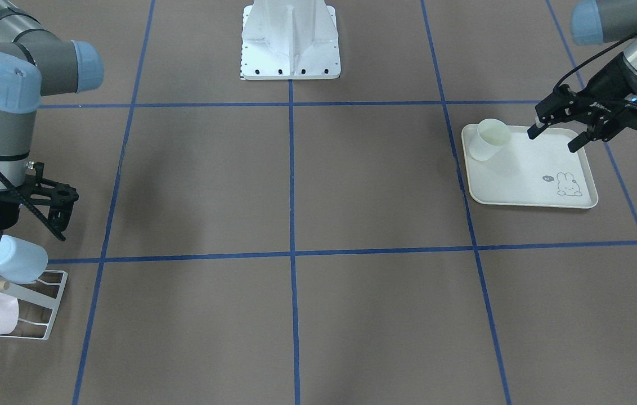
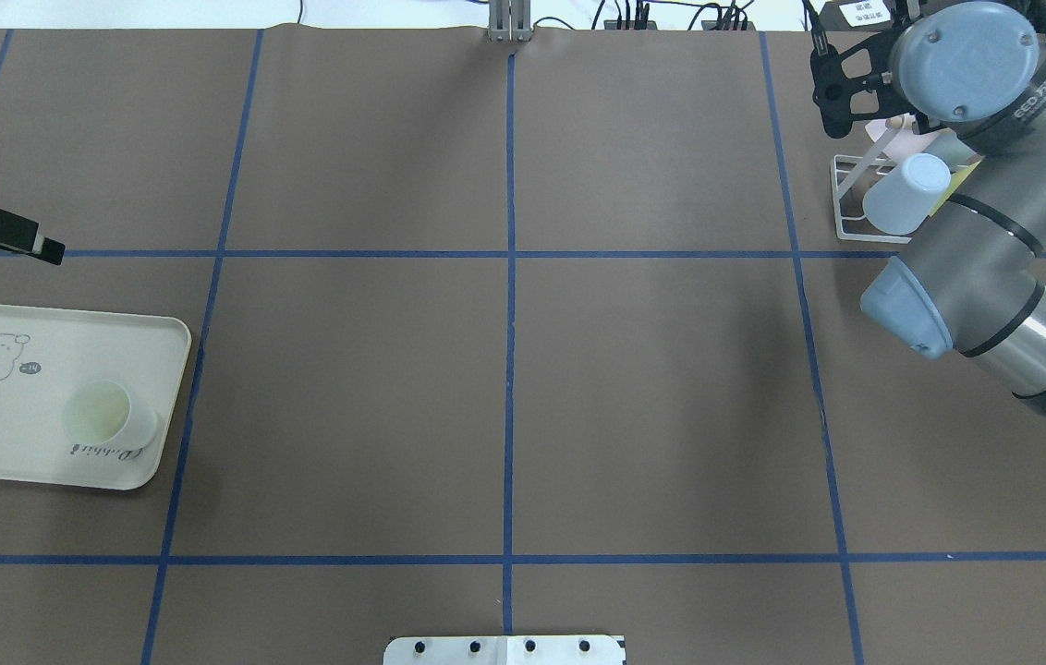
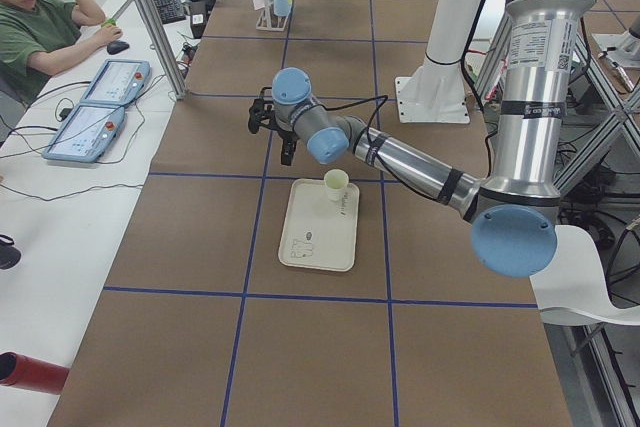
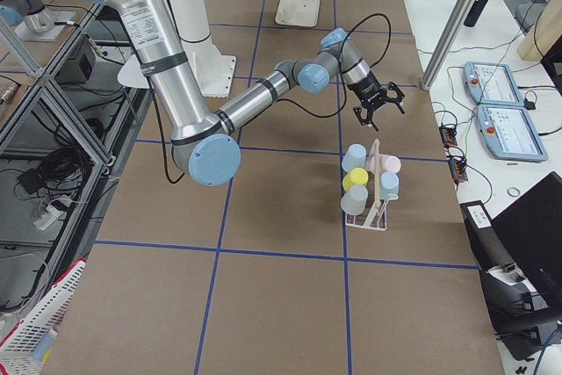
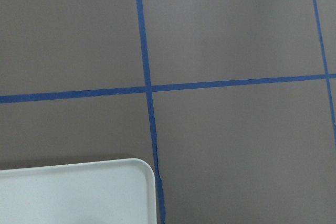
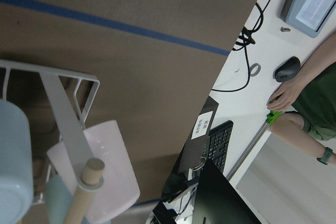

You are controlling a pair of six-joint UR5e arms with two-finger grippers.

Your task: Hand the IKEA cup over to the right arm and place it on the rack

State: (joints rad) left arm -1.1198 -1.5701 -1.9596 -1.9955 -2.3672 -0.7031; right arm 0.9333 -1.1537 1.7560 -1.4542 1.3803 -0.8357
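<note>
A small pale, greenish-white plastic cup (image 1: 488, 140) stands upright, mouth up, on the cream rectangular tray (image 1: 526, 169). It sits in the corner of the tray diagonally opposite the printed rabbit drawing (image 1: 569, 184).

The black two-finger left gripper (image 1: 552, 140) hangs raised above the table, near the tray's edge. Its jaws are spread wide with nothing between them. The cup is off to one side of the jaws, clear of both fingers and lower than them; it is neither touched nor framed by them. The left wrist view shows only one rounded corner of the tray and bare brown table, so the cup is outside what that camera sees.

Well apart from the tray, at the opposite end of the brown paper-covered table (image 2: 504, 397) with its blue tape lines (image 2: 509, 369), stands the small white wire rack (image 6: 65, 121) with a light wooden dowel (image 6: 86, 192). Several pastel cups hang on it, among them a pale blue one (image 2: 906, 194), a yellow one (image 4: 355, 179) and a pink one (image 4: 391, 164).

The black linkage-fingered right gripper (image 4: 379, 116) hovers just beside the rack, as far from the tray as the rack is. Its fingers are splayed apart and empty.

Beyond the table's far long edge from the tray, a person in a green shirt (image 3: 45, 37) sits at a white bench.
</note>
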